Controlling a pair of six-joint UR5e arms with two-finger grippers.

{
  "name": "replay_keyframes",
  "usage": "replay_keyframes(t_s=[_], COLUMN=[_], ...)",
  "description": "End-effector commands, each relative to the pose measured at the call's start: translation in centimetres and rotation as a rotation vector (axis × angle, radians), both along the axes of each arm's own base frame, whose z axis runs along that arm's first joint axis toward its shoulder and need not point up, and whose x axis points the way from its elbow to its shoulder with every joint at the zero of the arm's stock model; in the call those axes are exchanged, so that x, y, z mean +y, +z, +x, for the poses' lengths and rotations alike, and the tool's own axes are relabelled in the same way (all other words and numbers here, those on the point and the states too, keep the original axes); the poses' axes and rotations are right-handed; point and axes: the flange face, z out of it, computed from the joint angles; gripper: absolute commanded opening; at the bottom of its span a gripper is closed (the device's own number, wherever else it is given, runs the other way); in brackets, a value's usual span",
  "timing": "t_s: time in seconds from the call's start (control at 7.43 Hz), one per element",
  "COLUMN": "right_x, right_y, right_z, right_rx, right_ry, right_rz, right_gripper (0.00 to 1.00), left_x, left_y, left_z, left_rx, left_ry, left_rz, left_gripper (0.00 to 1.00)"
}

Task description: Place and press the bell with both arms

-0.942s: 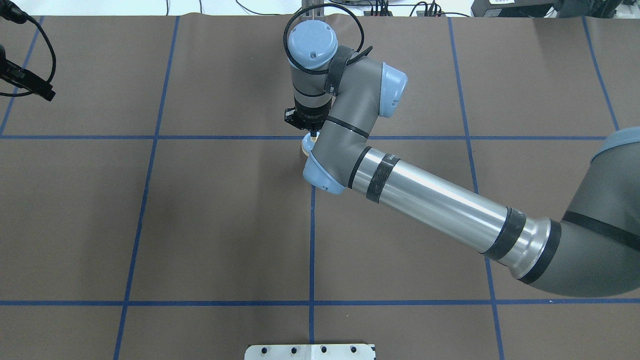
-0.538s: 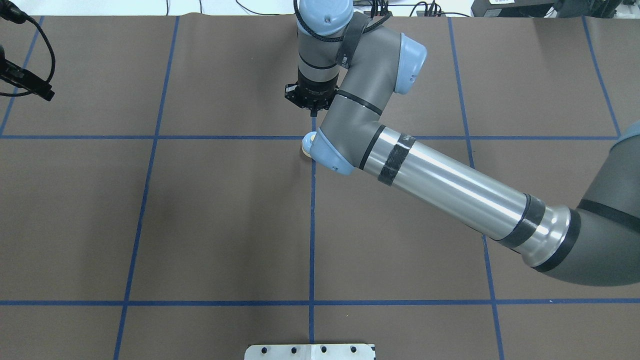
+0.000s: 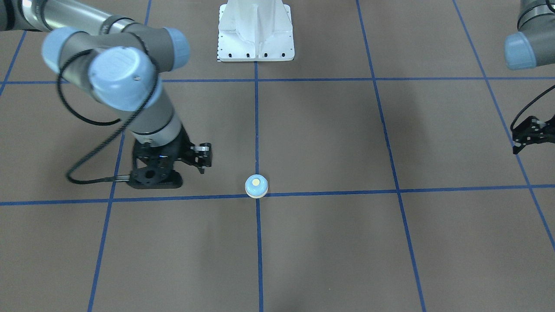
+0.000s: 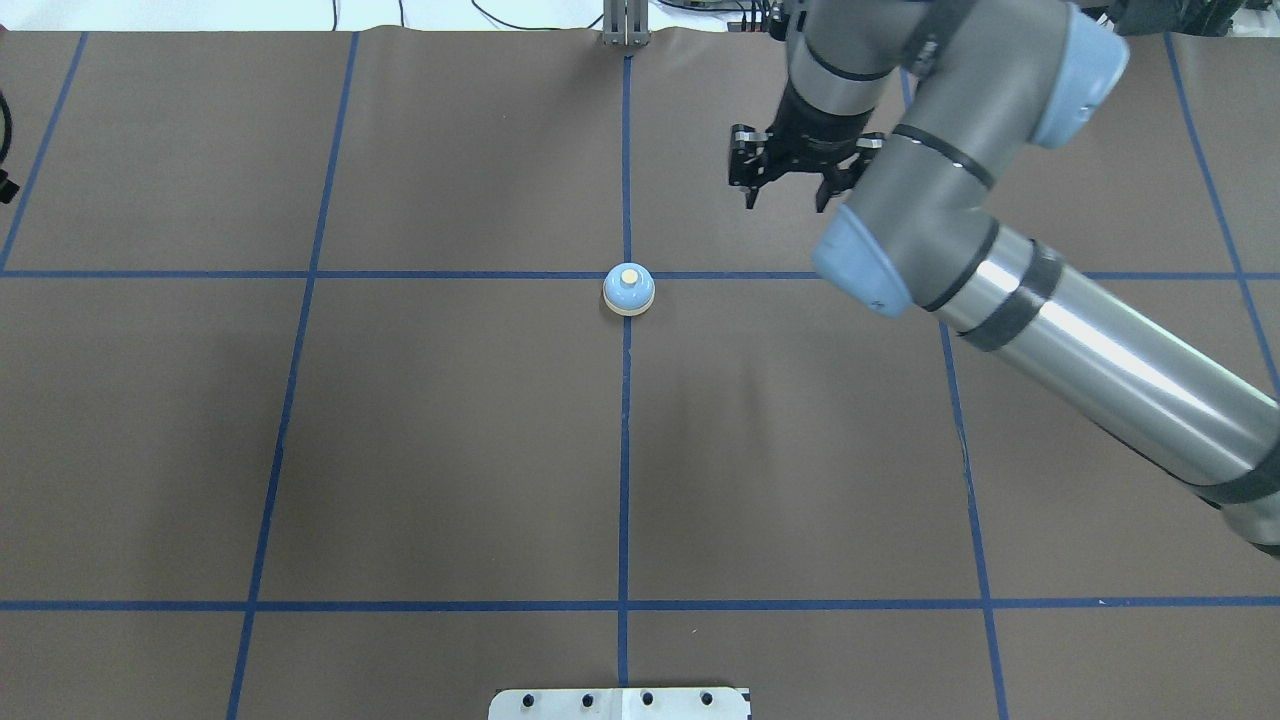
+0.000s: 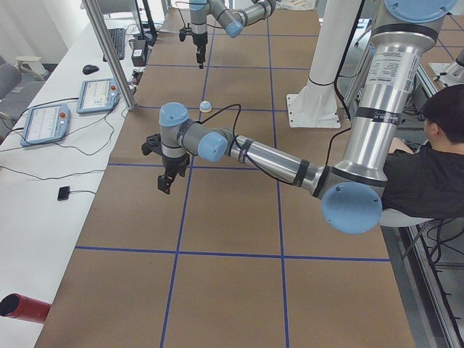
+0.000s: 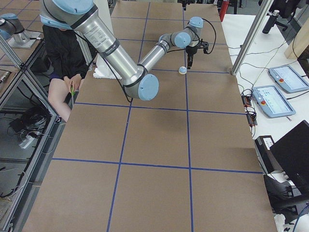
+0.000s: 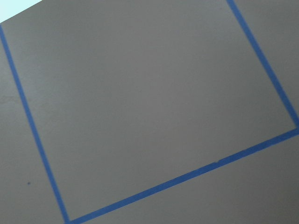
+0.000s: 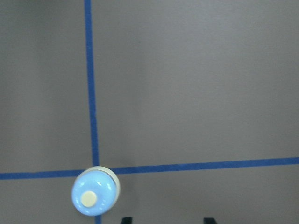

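Observation:
The light-blue bell (image 4: 628, 290) with its cream button stands upright on the brown mat at a crossing of blue lines, free of both grippers. It also shows in the front view (image 3: 256, 186) and in the right wrist view (image 8: 95, 197). My right gripper (image 4: 786, 200) is open and empty, raised over the mat to the right of the bell and a little beyond it; in the front view it (image 3: 203, 160) is left of the bell. My left gripper (image 3: 517, 147) hovers far off at the mat's left side, empty, its fingers wide apart.
The white pedestal (image 3: 256, 30) stands at the robot's side of the table. A metal post (image 4: 626, 25) rises at the far edge. Tablets (image 5: 43, 119) lie on the white bench beyond the mat. An operator (image 5: 435, 159) sits by the robot's base.
My right arm has risen and swung right, away from the bell, which it had covered; the bell now stands in full view. My left gripper has drawn left, almost out of the overhead view.

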Motion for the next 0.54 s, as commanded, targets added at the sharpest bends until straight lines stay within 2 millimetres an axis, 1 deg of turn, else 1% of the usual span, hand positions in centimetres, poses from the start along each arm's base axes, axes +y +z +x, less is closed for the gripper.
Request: replay_keyframes(t_s=[0.0, 0.13, 0.27, 0.4], right_x=[2.1, 2.9, 3.2, 4.1], right_y=[9.0, 13.3, 17.2, 21.3], right_z=[11.9, 16.3, 20.9, 25.4], right_rx=[0.005, 0.021, 0.035, 0.049], right_ry=[-0.078, -0.114, -0.133, -0.172], right_rz=[0.078, 0.104, 0.122, 0.156], right_gripper=[1.00, 1.00, 1.00, 1.00], left_x=[3.2, 5.3, 6.5, 8.4], left_y=[6.0, 8.8, 10.7, 12.7], left_z=[-6.7, -8.9, -10.5, -11.3], left_rx=[0.043, 0.039, 0.041, 0.033], left_ry=[0.012, -0.021, -0.046, -0.021], left_rz=[-0.039, -0.086, -0.116, -0.123], left_gripper=[0.99, 0.99, 0.99, 0.99])
